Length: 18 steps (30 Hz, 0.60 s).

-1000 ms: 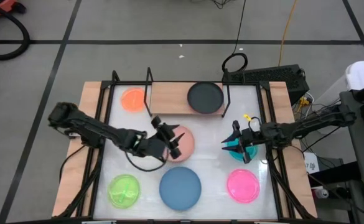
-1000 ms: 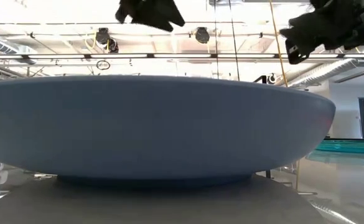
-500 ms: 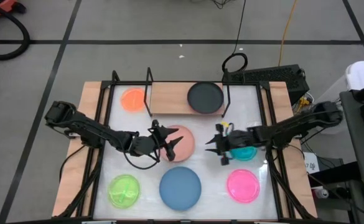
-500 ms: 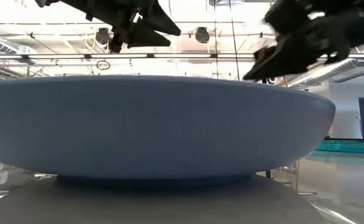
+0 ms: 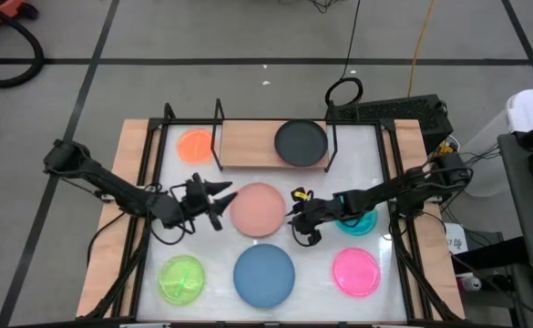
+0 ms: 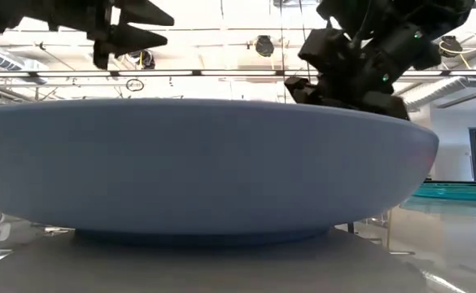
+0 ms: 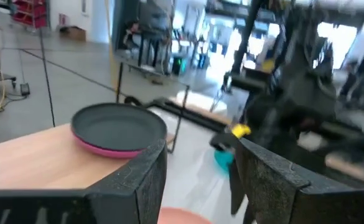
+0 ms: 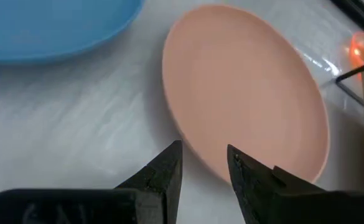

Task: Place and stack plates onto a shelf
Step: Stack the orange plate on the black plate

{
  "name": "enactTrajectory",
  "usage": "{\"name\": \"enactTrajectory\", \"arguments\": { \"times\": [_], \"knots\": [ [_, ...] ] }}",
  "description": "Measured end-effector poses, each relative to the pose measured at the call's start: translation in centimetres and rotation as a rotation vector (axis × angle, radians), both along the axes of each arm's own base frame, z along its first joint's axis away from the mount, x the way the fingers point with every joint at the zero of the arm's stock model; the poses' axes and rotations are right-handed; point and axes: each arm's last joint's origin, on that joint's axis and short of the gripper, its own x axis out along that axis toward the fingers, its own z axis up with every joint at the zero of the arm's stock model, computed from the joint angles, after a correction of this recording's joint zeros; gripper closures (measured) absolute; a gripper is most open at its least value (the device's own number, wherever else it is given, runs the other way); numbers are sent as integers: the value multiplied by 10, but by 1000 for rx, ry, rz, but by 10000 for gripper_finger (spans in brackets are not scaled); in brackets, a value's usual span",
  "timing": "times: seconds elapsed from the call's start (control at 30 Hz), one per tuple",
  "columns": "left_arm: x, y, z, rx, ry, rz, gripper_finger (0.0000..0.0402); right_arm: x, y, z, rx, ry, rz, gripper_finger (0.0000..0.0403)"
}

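Observation:
The salmon plate (image 5: 258, 209) lies flat on the white table, between both grippers. My left gripper (image 5: 225, 204) is open at its left rim, pointing right; the plate's edge (image 7: 182, 216) shows just below its fingers (image 7: 197, 168). My right gripper (image 5: 295, 219) is open and low, with its fingertips (image 8: 203, 163) just short of the plate's right rim (image 8: 197, 155). The black plate (image 5: 301, 142) sits on the magenta plate (image 7: 116, 149) on the light-wood shelf (image 5: 248, 141). The orange plate (image 5: 194, 146) lies left of the shelf. The teal plate (image 5: 359, 220) is partly under my right arm.
Lime green (image 5: 182, 278), blue (image 5: 264, 275) and hot pink (image 5: 355, 271) plates lie along the table's near edge. The blue plate (image 6: 205, 163) fills the low view. Black uprights (image 5: 217, 137) stand at the shelf's ends. The shelf's left half is bare wood.
My left gripper has drawn back off the salmon plate toward the table's left and now points right at its rim. My right gripper has left the teal plate, travelled toward the table's left and come down to the salmon plate's right rim.

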Motion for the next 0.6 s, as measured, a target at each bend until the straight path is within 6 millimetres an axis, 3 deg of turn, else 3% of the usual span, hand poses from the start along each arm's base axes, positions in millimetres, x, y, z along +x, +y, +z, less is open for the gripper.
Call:
{"name": "enactTrajectory", "arguments": {
  "times": [0.27, 0.43, 0.6],
  "knots": [
    [-4, 0, -4, -31, -44, -43, 206, 20, 3, -27, -106, 60, 76, 291],
    [-3, -2, -7, -58, -47, -55, 206, 28, 0, -43, -210, 39, -21, 291],
    [1, -3, -13, -78, -34, -57, 206, 31, -2, -46, -226, 25, -37, 304]
  ]
}}
